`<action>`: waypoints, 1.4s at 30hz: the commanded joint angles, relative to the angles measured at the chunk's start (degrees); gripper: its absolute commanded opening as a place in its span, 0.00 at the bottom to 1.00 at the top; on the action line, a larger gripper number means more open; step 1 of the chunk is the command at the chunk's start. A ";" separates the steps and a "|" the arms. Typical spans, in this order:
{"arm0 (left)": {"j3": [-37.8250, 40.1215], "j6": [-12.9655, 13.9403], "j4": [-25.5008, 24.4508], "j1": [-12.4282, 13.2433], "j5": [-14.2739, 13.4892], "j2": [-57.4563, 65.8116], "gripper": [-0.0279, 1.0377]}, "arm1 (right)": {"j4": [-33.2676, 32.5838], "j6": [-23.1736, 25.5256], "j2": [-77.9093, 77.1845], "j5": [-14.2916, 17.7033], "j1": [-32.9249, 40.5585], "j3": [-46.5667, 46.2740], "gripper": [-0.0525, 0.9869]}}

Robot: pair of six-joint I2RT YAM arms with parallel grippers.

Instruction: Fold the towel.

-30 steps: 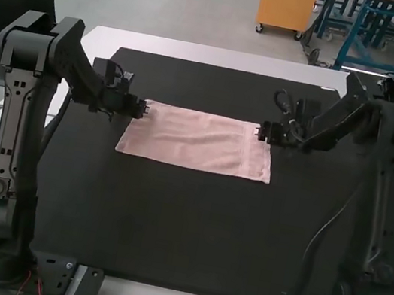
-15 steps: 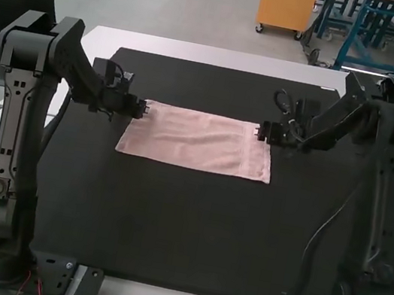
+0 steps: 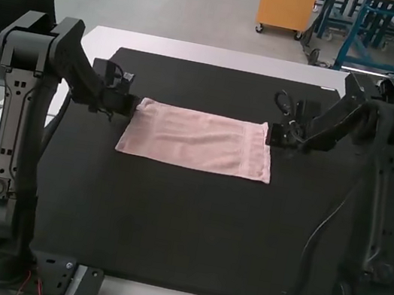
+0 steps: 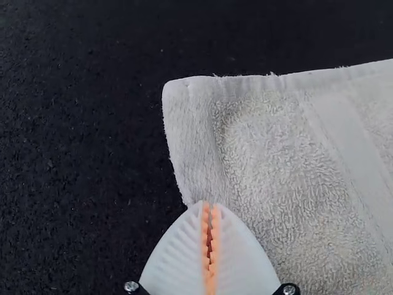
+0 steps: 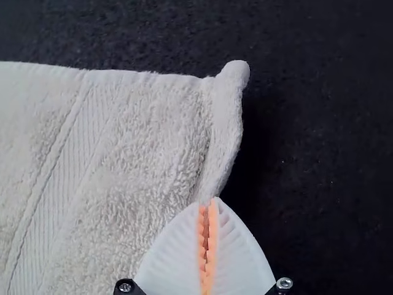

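In the high view the left gripper is at the left side edge of the pink towel, close to its far corner, and the right gripper is at the opposite side edge. The towel lies flat as a wide rectangle; whether it is doubled I cannot tell. In the left wrist view, my left gripper is shut with its tips pinching the side edge of the towel. Similarly, the right wrist view has my right gripper shut on the slightly raised, rolled side edge of the towel.
A large black mat lies under the towel and stretches toward the arm bases. Beyond it runs the white table's far edge. A cable hangs beside the right arm.
Both grippers' fingers have shut at the towel's side edges, where they stood apart before. The arms themselves have hardly moved, and the towel keeps nearly the same outline.
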 commanded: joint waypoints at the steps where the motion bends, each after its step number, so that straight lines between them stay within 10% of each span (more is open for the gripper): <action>1: 0.52 1.09 0.08 0.27 0.94 1.98 0.05 | -0.45 0.69 1.69 -3.15 0.47 0.44 0.03; 29: 1.32 0.04 -1.85 1.85 3.67 -9.71 0.05 | -1.94 2.89 -7.72 -3.68 -1.02 0.35 0.03; 42: -3.78 5.66 -8.53 3.87 4.90 -14.28 0.05 | -4.49 2.89 -12.73 -5.00 -1.46 -4.40 0.03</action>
